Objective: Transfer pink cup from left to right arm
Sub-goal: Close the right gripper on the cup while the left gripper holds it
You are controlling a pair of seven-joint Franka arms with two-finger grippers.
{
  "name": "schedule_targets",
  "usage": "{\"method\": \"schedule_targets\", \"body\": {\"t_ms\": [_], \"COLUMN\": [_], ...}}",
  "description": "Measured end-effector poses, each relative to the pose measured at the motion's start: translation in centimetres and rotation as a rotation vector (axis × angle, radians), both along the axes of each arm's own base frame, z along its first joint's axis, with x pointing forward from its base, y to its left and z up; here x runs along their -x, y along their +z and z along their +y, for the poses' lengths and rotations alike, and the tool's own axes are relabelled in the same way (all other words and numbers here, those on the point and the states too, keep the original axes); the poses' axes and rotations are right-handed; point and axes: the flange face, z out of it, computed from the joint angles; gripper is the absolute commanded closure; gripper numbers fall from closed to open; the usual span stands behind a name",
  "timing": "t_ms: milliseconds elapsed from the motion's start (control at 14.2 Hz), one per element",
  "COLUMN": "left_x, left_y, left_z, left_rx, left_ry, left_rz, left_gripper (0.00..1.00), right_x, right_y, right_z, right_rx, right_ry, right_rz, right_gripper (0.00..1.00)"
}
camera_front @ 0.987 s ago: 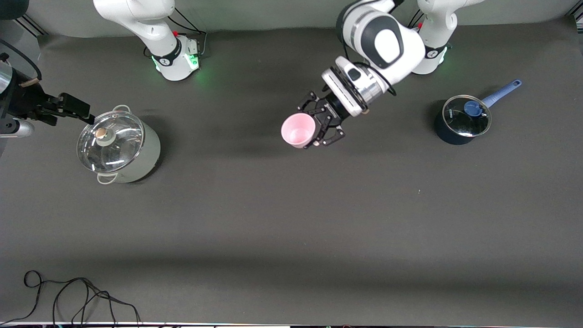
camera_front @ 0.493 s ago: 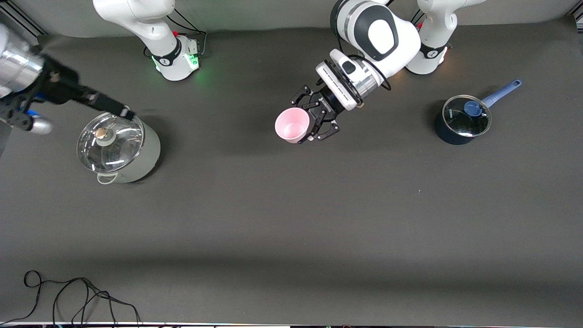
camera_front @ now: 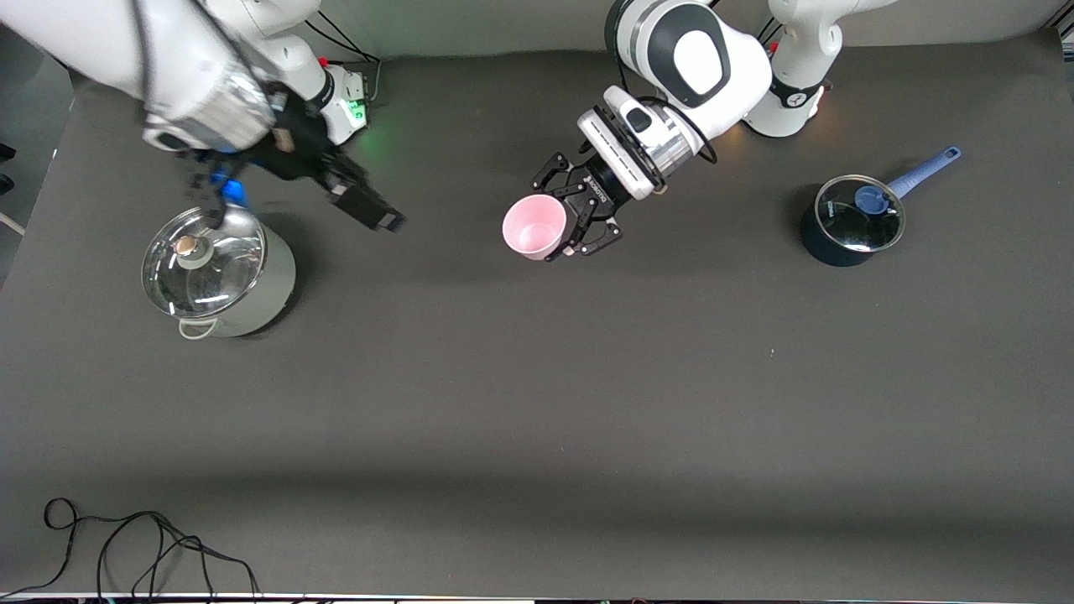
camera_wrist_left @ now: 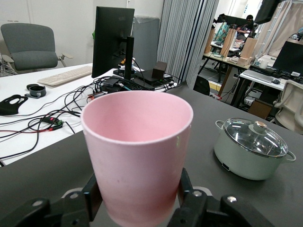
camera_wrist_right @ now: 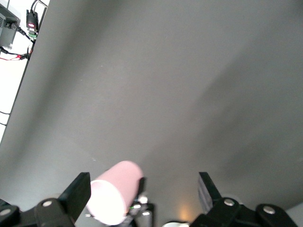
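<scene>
Dark grey mat (camera_front: 537, 377) under me; office past my wrist: white desk (camera_wrist_left: 28, 118), monitor (camera_wrist_left: 112, 40), grey chair (camera_wrist_left: 31, 47), grey curtain (camera_wrist_left: 187, 38).

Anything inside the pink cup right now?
The pink cup, clamped in the left gripper, looks empty: only bare pink inner wall shows. Its very bottom is hidden in the left wrist view.

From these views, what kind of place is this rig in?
Likely a robotics lab inside an office: two Franka arms at a dark-covered table, with a desk carrying a monitor, keyboard and cable tangle, plus an office chair.
</scene>
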Motion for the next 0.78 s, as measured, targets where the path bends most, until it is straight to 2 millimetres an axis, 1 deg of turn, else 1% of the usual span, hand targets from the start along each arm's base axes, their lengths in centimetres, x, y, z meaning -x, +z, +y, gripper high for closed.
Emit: {"method": "schedule_targets", "body": {"t_ms": [211, 352, 493, 634, 775], "left_x": [0.1, 0.1, 0.0, 0.0, 0.0], "left_y": [0.2, 0.1, 0.1, 0.1, 0.1], "left_z": [-0.1, -0.1, -0.1, 0.0, 0.0], "left_rx": [0.001, 0.0, 0.0, -0.003, -0.004], "left_ry": [0.0, 0.001, 0.003, 0.007, 0.008], "left_rz": [0.0, 0.002, 0.003, 0.007, 0.009], "left_gripper": [0.56, 0.56, 0.56, 0.56, 0.56], "right_x": [-0.2, 0.2, 1.1, 2.0, 2.7], "right_y": [-2.2, -3.9, -5.3, -6.3, -7.2], "right_z": [4.3, 7.0, 9.7, 11.7, 12.9], "right_rx": [0.01, 0.031, 0.054, 0.08, 0.101], "right_ry": [0.004, 0.003, 0.025, 0.051, 0.072], "right_rz": [0.028, 0.052, 0.061, 0.059, 0.056], "right_gripper": [0.0, 0.0, 0.0, 0.0, 0.02]}}
